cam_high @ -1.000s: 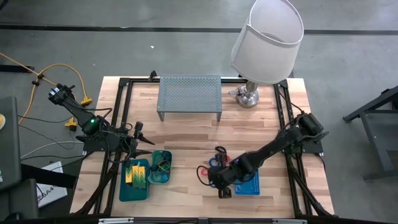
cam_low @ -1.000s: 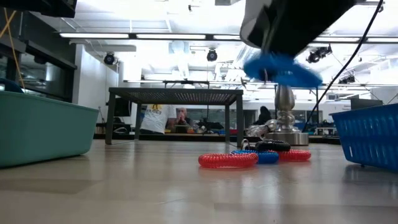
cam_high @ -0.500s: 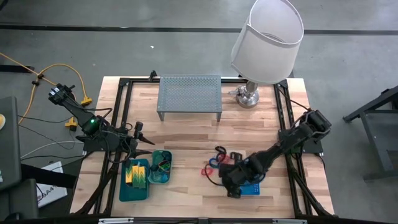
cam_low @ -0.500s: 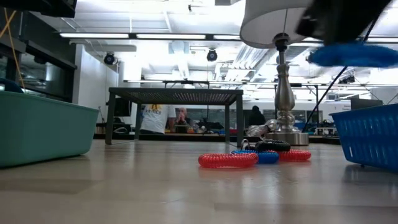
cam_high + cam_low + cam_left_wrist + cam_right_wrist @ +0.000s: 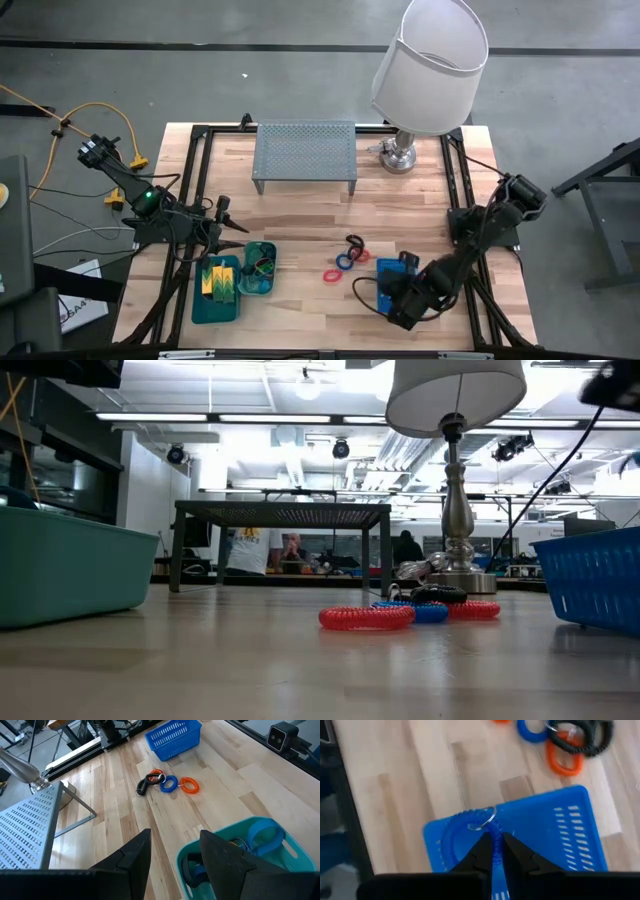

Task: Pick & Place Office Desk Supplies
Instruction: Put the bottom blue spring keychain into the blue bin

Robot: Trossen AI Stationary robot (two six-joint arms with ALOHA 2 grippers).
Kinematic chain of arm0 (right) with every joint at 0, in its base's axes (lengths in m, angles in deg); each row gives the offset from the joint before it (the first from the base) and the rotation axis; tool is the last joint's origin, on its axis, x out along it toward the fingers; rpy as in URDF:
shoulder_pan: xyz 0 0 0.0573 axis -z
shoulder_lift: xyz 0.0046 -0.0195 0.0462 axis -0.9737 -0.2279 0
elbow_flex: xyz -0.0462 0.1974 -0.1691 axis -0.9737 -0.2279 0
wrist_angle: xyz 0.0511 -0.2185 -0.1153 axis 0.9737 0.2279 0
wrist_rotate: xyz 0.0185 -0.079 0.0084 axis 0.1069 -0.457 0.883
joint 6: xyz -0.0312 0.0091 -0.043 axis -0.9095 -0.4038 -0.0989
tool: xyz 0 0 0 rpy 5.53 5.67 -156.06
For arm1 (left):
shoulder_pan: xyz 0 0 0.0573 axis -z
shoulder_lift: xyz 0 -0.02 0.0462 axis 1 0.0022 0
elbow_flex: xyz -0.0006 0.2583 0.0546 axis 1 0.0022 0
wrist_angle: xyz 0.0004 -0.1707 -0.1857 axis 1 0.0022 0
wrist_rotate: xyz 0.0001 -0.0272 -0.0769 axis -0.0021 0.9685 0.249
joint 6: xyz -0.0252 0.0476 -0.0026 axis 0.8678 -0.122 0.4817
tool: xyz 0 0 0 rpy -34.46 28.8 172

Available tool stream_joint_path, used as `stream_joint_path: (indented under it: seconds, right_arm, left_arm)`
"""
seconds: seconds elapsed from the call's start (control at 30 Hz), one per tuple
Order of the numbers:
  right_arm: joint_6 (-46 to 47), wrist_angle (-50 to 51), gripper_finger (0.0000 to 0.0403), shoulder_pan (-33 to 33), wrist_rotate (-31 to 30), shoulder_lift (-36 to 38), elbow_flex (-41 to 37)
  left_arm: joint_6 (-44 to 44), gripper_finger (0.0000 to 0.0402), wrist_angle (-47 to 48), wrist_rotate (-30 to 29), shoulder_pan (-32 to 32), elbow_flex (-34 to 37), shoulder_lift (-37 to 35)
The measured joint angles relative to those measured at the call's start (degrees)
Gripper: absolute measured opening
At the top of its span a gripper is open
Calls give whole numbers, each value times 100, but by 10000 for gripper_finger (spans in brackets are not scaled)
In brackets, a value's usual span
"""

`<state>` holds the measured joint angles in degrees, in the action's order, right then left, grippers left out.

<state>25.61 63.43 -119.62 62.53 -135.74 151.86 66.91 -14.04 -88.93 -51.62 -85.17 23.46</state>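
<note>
At the far left of the pale wooden plank table [image 5: 300, 215] we see the left gripper [image 5: 228, 218] waiting above the boards, its two dark fingers spread apart with nothing between them. Just beside it lies a rectangular teal plastic tray [image 5: 216, 291] holding striped yellow-green blocks [image 5: 220, 279], and touching its side is a smaller rounded teal plastic tray [image 5: 258, 268] with coiled band loops [image 5: 260, 832] inside.

Toward the back stands a grey perforated metal riser shelf [image 5: 305, 152] on thin legs. Near the table's middle we find a loose cluster of springy coiled loops: a red coiled band loop [image 5: 331, 274] lying slightly apart, then a blue coiled band loop [image 5: 345, 261], another red one [image 5: 155, 773] and a black coiled band loop [image 5: 353, 242] bunched together.

Further right, a white-shaded lamp [image 5: 430, 62] rises on a shiny turned metal base. In front, the blue mesh plastic basket [image 5: 393, 271] sits on the boards, and the right gripper [image 5: 494, 851] hangs over it, its fingers pinched on a blue spiral band loop with a metal ring [image 5: 470, 822].
</note>
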Motion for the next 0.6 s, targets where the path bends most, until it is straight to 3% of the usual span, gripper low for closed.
stream_joint_path:
  seconds: [0.37,0.6]
  right_arm:
    - [631,-1679,17,-109,86,340,-1780]
    - [663,-2372,17,-107,232,340,-2164]
  left_arm:
    - [0,161,-11,2,1,0,0]
    - [0,161,-11,2,2,0,0]
